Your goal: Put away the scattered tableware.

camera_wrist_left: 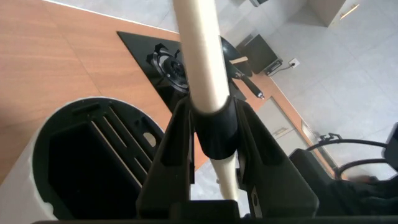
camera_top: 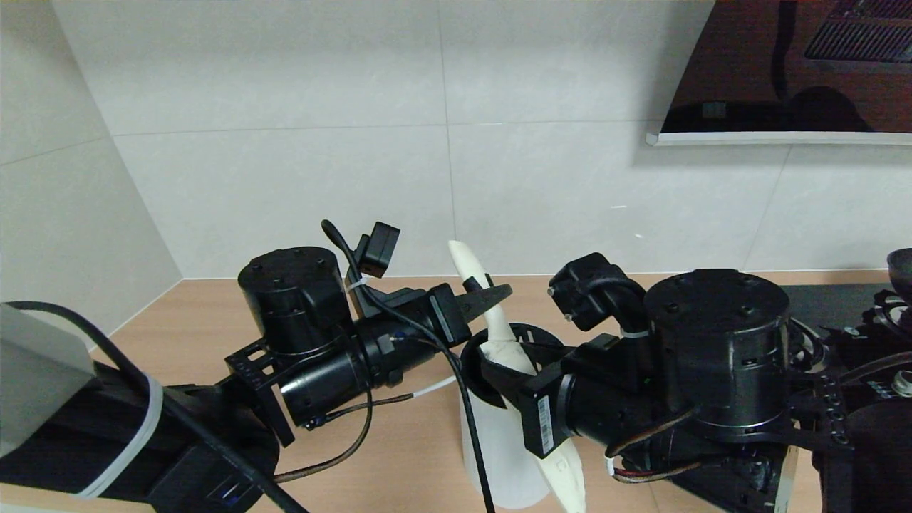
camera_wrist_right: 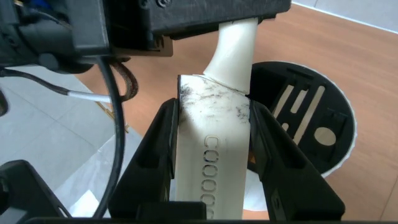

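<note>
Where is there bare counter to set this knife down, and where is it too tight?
Free: the wooden counter between the left wall and the white cylindrical holder, and the strip along the back wall up to the black cooktop. Crowded: over the holder, where the left tool and right tool both clamp the cream knife.

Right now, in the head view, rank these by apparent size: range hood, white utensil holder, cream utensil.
1. range hood, largest.
2. white utensil holder and cream utensil: unsure. The utensil looks longer and the holder wider, and each is partly hidden.
</note>
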Tool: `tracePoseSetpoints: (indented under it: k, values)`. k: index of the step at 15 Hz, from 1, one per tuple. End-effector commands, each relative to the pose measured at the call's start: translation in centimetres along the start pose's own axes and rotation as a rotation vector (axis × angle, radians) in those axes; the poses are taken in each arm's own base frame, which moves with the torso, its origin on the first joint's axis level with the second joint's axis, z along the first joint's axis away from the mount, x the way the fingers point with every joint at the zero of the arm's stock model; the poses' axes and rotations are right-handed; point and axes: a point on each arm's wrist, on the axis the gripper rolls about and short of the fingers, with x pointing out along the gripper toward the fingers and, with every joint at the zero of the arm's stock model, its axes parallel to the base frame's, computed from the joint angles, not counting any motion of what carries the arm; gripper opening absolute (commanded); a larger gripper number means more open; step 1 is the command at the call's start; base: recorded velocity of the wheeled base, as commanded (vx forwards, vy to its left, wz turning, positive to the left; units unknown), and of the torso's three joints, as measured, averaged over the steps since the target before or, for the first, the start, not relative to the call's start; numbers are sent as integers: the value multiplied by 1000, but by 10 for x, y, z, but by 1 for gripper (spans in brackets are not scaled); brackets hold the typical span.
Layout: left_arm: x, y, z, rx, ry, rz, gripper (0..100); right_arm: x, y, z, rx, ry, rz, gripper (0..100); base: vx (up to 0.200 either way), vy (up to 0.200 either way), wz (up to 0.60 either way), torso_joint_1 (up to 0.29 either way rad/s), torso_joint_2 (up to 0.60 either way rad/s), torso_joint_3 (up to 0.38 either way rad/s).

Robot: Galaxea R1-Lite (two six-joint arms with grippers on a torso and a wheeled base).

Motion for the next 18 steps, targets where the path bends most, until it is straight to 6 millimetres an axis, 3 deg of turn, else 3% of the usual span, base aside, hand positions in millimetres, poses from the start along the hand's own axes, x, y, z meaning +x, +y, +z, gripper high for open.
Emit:
tracePoseSetpoints:
  k: [1, 7, 8, 11, 13, 17, 18]
  values:
    - [0, -1, 0, 0, -2, -1, 0, -1, 0, 1, 1, -3, 1, 0, 0, 0, 0, 0, 0, 0]
    - [-3, -4, 2, 3, -6, -8, 0, -1, -1, 2, 7, -8, -2, 0, 0, 0, 0, 0, 0, 0]
    - [-3, -4, 2, 3, -8, -8, 0, -1, -1, 3, 7, -10, -2, 100, 0, 0, 0, 0, 0, 0]
    - [-5, -8, 5, 11, -8, -8, 0, -3, -2, 5, 12, -22, -2, 100, 0, 0, 0, 0, 0, 0]
    - [-7, -15, 12, 7, -7, 6, 0, -15, -10, 17, 25, -61, -16, 100, 0, 0, 0, 0, 0, 0]
    - [-10, -33, 34, 7, -61, 93, 0, -21, -51, 37, 65, -128, -129, 100, 0, 0, 0, 0, 0, 0]
    - [-9, -40, 44, 29, -119, 163, 0, -21, -78, 42, 84, -144, -190, 100, 0, 0, 0, 0, 0, 0]
